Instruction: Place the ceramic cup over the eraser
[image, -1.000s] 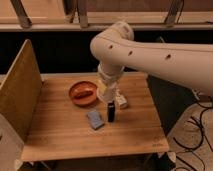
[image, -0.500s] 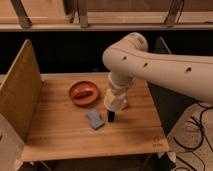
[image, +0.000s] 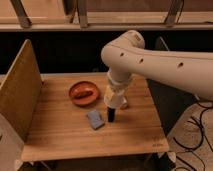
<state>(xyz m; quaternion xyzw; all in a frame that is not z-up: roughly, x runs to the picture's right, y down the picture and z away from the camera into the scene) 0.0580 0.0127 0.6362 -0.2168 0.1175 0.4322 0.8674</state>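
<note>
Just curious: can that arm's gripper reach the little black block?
Probably yes: the gripper, seemingly holding the ceramic cup, hangs directly above the eraser, with nothing between; the blue pad lies aside.

**Cup held just above the eraser**

On my feed the white arm (image: 165, 62) reaches in from the right and bends down over the middle of the wooden surface (image: 60, 135). The gripper (image: 115, 96) points down, its jaws closed on the ceramic cup (image: 112, 103). The cup sits directly over the eraser (image: 111, 115), which stands upright on the wood; I cannot tell whether the cup's rim touches it. Just left of the eraser lies a flat blue pad (image: 95, 119). Behind that, to the left of the gripper, I see an orange-brown bowl (image: 83, 93). A tall wooden panel (image: 20, 90) stands along the left edge of the surface.
</note>
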